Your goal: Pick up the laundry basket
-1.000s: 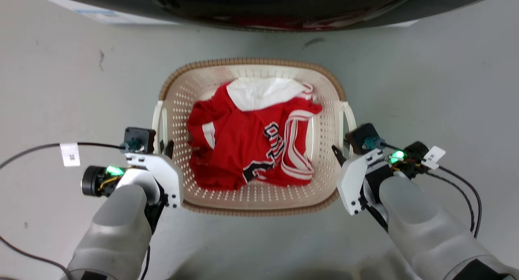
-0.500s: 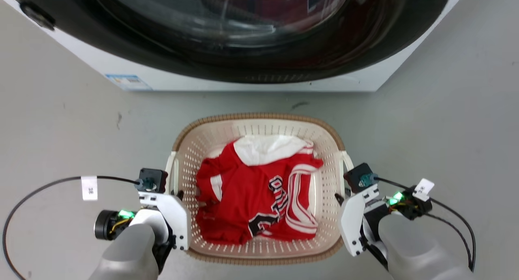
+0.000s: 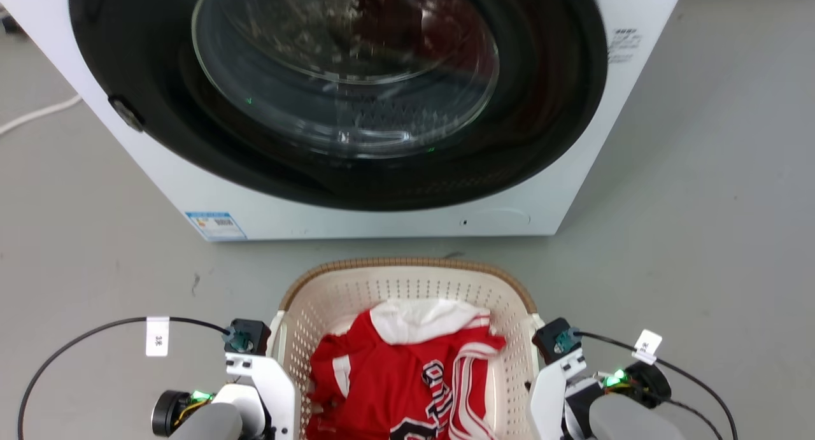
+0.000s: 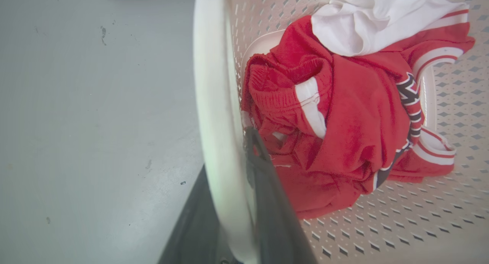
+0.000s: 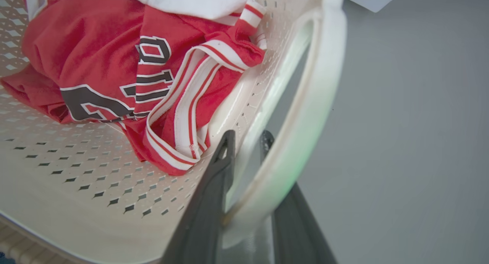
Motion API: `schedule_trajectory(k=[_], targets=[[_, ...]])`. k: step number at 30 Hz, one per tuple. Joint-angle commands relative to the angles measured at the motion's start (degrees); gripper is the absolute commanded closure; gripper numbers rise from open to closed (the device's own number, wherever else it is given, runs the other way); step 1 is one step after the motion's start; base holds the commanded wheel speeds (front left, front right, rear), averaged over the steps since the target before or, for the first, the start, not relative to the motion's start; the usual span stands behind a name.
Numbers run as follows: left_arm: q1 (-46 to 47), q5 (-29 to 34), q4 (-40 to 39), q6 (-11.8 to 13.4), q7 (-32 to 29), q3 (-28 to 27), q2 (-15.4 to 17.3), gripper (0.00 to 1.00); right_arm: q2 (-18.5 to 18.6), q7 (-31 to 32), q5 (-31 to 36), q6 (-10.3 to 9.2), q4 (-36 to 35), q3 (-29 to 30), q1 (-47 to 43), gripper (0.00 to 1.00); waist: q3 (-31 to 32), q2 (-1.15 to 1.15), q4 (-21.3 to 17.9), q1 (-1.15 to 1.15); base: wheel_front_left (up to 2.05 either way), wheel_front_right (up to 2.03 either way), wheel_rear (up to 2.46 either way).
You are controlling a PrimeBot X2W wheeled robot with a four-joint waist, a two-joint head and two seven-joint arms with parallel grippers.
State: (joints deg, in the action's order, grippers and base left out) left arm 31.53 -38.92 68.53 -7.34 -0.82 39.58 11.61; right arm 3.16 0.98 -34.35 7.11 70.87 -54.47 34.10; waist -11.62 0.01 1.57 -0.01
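The laundry basket (image 3: 407,281) is cream-white and perforated, with a brown woven rim, and sits at the bottom middle of the head view. Red and white clothes (image 3: 407,376) lie inside it. In the left wrist view my left gripper (image 4: 229,153) is shut on the basket's white left handle (image 4: 212,84), one dark finger on each side of it. My right gripper (image 5: 248,138) is shut on the white right handle (image 5: 317,103) in the same way. In the head view both wrists flank the basket.
A white washing machine (image 3: 535,198) with a large dark round door (image 3: 344,77) stands just beyond the basket. Grey floor (image 3: 700,236) lies open to both sides. Black cables with white tags trail from each wrist, and a white cord (image 3: 35,115) lies at far left.
The head camera has tilted up, so the washing machine now takes the upper view and the basket sits lower. Both grippers have stayed on the basket's handles.
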Motion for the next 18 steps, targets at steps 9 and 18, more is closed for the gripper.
schedule_trajectory(k=[9,18], targets=[[-3.5,-4.9,-3.0,-0.2,-6.3,5.5,1.7,1.0,0.1,3.5,-4.4,0.67,-1.4,-4.3,-3.7,1.0,9.4,-0.01,-0.6,0.01,0.0,0.0,0.0],[-4.8,-9.5,-5.3,-0.2,-10.9,10.1,2.6,1.0,2.2,5.7,-9.0,0.65,-2.9,-7.9,-4.3,1.0,12.8,-0.01,-0.5,0.01,0.0,0.0,0.0]])
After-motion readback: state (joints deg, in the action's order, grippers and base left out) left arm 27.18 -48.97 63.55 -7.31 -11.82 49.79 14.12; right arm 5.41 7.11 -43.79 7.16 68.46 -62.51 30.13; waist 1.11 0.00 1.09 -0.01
